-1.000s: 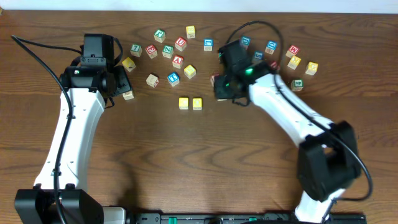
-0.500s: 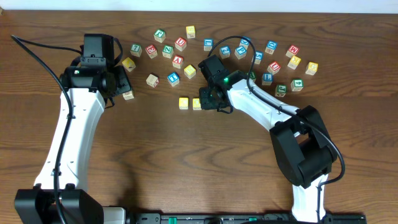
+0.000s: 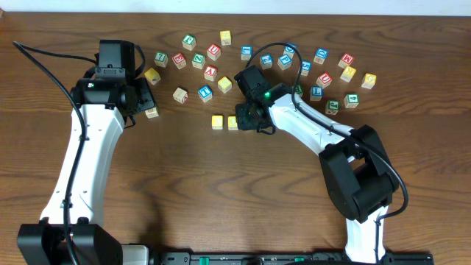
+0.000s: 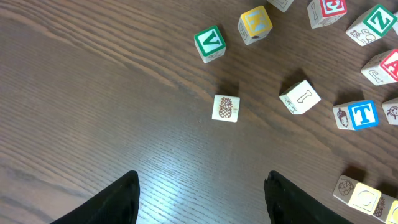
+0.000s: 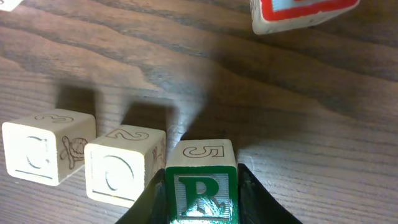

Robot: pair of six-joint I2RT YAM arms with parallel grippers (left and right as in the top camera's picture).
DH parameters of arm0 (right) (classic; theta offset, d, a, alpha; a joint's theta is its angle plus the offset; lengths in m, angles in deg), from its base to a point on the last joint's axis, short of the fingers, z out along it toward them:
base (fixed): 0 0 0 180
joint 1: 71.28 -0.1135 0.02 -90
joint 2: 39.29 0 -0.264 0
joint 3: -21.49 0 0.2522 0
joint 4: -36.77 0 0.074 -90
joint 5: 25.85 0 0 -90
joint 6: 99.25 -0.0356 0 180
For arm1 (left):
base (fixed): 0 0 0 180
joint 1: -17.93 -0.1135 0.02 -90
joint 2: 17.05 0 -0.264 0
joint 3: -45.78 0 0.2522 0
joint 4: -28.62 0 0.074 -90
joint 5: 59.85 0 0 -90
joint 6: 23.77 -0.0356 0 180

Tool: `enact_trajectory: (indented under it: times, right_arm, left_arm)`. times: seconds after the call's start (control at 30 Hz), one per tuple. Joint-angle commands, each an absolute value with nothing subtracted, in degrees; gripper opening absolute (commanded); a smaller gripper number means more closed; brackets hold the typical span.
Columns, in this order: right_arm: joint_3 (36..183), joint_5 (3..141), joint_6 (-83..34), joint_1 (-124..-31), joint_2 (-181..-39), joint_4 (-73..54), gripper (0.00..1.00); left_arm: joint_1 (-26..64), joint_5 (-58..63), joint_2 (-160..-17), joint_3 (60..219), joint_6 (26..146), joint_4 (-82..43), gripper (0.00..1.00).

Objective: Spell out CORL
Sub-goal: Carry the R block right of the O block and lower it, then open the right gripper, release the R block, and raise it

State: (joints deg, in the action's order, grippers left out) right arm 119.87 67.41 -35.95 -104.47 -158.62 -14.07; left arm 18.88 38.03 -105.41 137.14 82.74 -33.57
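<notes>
Beside two yellow-topped wooden cubes (image 3: 217,122), right hand (image 5: 202,190) grips green-R cube (image 5: 200,177); left hand (image 4: 199,193) released.

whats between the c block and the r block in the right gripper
The O block, standing right beside the R block in the right gripper, a small gap from the C block. The right wrist view shows it.

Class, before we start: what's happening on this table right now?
The right gripper is shut on the green R cube, holding it right beside the O cube, which sits next to the C cube in a row. The left gripper hangs open above the table near a pineapple cube, holding nothing.
</notes>
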Motion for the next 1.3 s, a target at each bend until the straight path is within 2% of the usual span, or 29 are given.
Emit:
enact_trajectory:
  times: [0.0, 0.17, 0.33, 0.4, 0.77, 0.9, 1.07, 1.27]
  right_arm:
    - [119.5, 68.0, -36.7, -105.1, -158.9, -14.6, 0.26]
    - [119.6, 69.1, -36.7, -105.1, -158.9, -15.0, 0.37]
    - [119.8, 69.0, -36.7, -105.1, -158.9, -14.9, 0.41]
    - [120.6, 69.0, -36.7, -105.1, -158.9, -14.9, 0.46]
    - [128.4, 66.7, -37.5, -104.3, -156.1, -22.5, 0.47]
    - [130.2, 64.2, -37.1, -102.8, -153.4, -25.9, 0.52]
    - [132.3, 64.1, -34.4, -98.3, -148.7, -28.7, 0.57]
    - [132.6, 63.0, -33.8, -90.5, -145.2, -29.1, 0.58]
  left_arm:
    - [18.7, 38.7, -105.8, 137.3, 83.0, -33.7, 0.64]
    - [18.7, 38.7, -105.8, 137.3, 83.0, -33.7, 0.64]
    - [18.7, 38.7, -105.8, 137.3, 83.0, -33.7, 0.63]
    - [18.7, 38.7, -105.8, 137.3, 83.0, -33.7, 0.64]
    - [18.7, 38.7, -105.8, 137.3, 83.0, -33.7, 0.64]
    - [18.7, 38.7, -105.8, 137.3, 83.0, -33.7, 0.64]
    - [18.7, 38.7, -105.8, 137.3, 83.1, -33.7, 0.64]
    - [18.7, 38.7, -105.8, 137.3, 83.1, -33.7, 0.64]
